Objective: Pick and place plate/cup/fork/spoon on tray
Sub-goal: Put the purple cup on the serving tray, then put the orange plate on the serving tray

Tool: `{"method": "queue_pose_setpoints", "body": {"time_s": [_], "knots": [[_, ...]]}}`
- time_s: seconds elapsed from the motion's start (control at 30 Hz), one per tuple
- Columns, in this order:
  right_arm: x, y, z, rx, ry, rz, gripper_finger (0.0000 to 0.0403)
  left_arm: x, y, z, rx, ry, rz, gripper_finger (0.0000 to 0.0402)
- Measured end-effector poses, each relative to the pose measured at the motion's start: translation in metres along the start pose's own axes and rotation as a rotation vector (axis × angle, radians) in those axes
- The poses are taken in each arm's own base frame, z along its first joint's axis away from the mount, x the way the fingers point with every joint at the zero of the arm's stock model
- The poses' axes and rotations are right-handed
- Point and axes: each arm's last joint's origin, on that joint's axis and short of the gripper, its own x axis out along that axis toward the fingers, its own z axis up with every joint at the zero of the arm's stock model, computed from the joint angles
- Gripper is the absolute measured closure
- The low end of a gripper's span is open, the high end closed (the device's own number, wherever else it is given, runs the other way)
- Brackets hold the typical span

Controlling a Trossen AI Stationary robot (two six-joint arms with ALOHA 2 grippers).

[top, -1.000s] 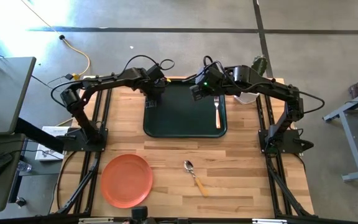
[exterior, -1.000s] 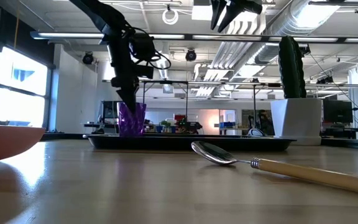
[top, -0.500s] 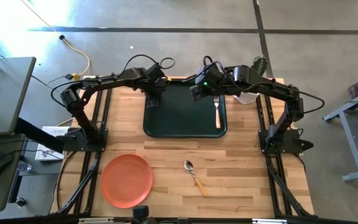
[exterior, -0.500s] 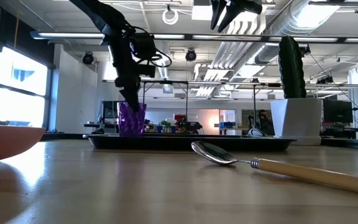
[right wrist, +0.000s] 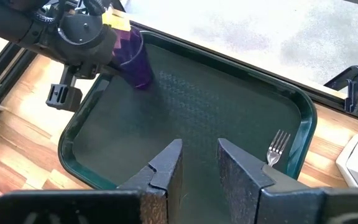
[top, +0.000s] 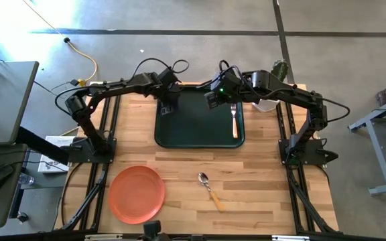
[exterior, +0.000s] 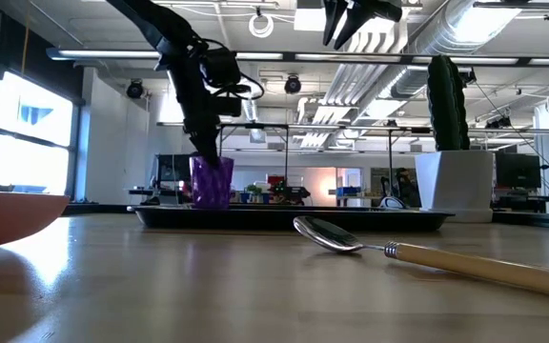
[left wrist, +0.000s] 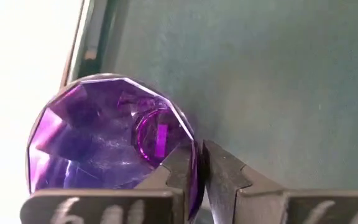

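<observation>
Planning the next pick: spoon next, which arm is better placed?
Right, probably. The right gripper hovers open and empty over the tray; the left gripper is shut on the cup. The spoon lies slightly right of centre.

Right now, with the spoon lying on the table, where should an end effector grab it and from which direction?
Grip the spoon across its slim tan handle, near the middle, coming straight down from above. It lies flat on the bare wooden table with nothing touching it, and the handle is narrower than the rounded bowl.

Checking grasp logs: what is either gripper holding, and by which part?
The left gripper pinches the cup by its rim wall, over the tray. The right gripper holds nothing.
</observation>
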Motion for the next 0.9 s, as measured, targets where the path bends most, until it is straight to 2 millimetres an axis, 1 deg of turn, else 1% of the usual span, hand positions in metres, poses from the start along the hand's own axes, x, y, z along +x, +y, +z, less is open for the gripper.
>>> {"method": "queue_pose_setpoints", "body": {"time_s": [0.13, 0.3, 0.43, 0.53, 0.73, 0.9], "knots": [[0.0, 0.0, 0.0, 0.003, 0.0, 0.0, 0.0311, 0.0, -0.0013, -0.0033, 0.01, 0.034, -0.015, 0.0367], [0.0, 0.0, 0.0, 0.005, 0.001, 0.001, 0.0311, 0.0, -0.0008, -0.0021, 0.009, 0.021, -0.009, 0.0374], [0.0, 0.0001, -0.0001, 0.007, 0.004, 0.003, 0.0311, 0.0, -0.0006, -0.0017, 0.009, 0.017, -0.007, 0.037], [0.0, 0.0001, -0.0001, 0.007, 0.003, 0.003, 0.0311, 0.0, -0.001, -0.0015, 0.008, 0.01, -0.021, 0.0358], [0.0, 0.0001, -0.0001, 0.007, 0.004, 0.004, 0.0311, 0.0, -0.0011, -0.0009, -0.002, 0.001, -0.028, 0.0319], [0.0, 0.0001, -0.0001, 0.007, 0.005, 0.004, 0.0311, -0.0014, -0.0007, -0.0003, -0.065, 0.005, -0.026, 0.0293]]}}
